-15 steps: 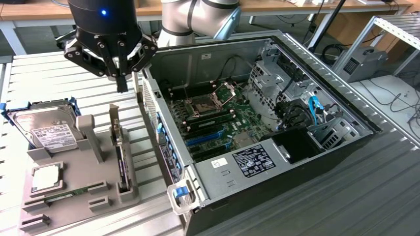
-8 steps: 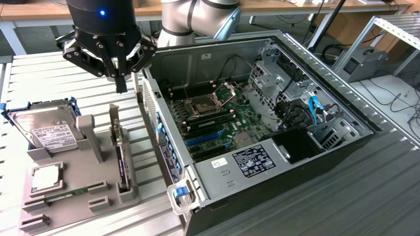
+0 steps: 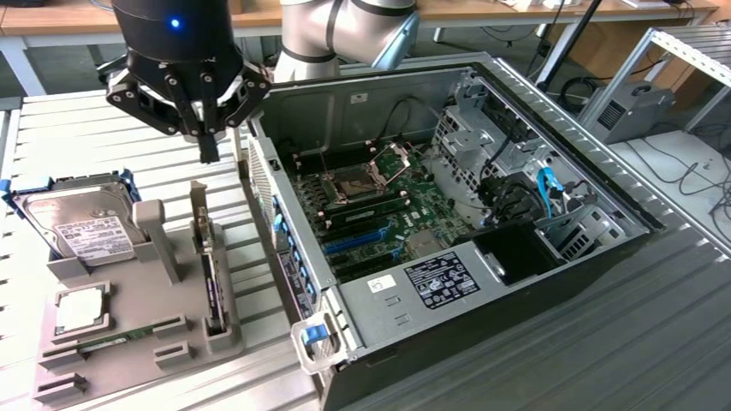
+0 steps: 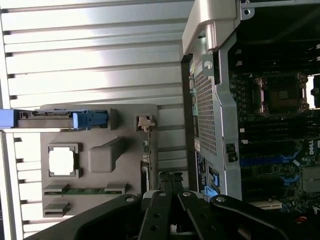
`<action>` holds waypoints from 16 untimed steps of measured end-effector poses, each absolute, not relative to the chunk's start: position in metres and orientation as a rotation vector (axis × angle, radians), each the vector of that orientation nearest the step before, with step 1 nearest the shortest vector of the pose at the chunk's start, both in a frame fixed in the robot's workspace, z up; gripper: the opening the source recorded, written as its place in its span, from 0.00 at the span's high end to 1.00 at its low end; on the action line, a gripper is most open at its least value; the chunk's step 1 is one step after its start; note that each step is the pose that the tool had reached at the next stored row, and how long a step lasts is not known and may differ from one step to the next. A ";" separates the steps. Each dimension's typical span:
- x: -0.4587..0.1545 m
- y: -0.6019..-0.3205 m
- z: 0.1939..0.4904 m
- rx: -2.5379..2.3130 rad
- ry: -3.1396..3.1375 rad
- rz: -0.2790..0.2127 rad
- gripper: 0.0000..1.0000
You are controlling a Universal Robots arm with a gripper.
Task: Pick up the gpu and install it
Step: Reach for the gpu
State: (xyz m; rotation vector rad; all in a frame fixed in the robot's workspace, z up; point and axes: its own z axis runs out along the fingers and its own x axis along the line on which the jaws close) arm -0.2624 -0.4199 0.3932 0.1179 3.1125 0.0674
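The gpu (image 3: 210, 274) stands on edge in a slot of the grey parts holder (image 3: 137, 291), a thin dark card with a pale bracket at its far end. In the wrist view the gpu (image 4: 146, 160) appears as a narrow edge along the holder (image 4: 100, 150). My gripper (image 3: 209, 154) hangs above the card's far end, apart from it, its fingers pressed together and holding nothing. From the wrist, the gripper (image 4: 171, 185) sits just to the case side of the card's edge.
The open computer case (image 3: 594, 180) lies on the exterior view's right, with blue expansion slots (image 3: 356, 241) on its motherboard. The holder also carries a silver hard drive (image 3: 80, 227), a processor (image 3: 80, 310) and a green memory stick (image 3: 115, 338). Its metal side wall (image 3: 265, 184) stands close to the gripper.
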 end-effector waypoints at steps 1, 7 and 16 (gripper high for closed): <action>-0.263 -0.420 0.393 0.118 3.112 0.067 0.89; -0.265 -0.421 0.393 0.118 3.113 0.068 0.89; -0.269 -0.423 0.393 0.118 3.112 0.067 0.89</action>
